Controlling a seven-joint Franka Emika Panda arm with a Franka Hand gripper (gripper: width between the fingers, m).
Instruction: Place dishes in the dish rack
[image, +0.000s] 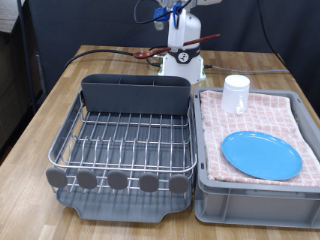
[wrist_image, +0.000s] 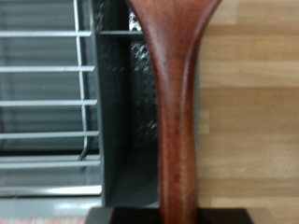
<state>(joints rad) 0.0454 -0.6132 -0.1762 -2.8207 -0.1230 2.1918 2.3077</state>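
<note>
The brown wooden spoon (wrist_image: 177, 103) fills the middle of the wrist view, its handle running into the dark gripper body (wrist_image: 173, 217), so the gripper is shut on it. It hangs over the table beside the dish rack's grey utensil compartment (wrist_image: 126, 112). In the exterior view the gripper (image: 180, 18) is high at the top, behind the dark grey dish rack (image: 66, 135), whose wire grid holds nothing. The light-blue plate (image: 260, 154) and the white cup (image: 236, 94) sit on the pink checked cloth (image: 255, 115) at the exterior view's right.
The cloth lies in a light grey bin (image: 250, 200) right beside the rack. The rack's tall utensil compartment (image: 135, 95) stands along its far edge. Cables (image: 105, 51) lie on the wooden table near the robot's white base (image: 183, 62).
</note>
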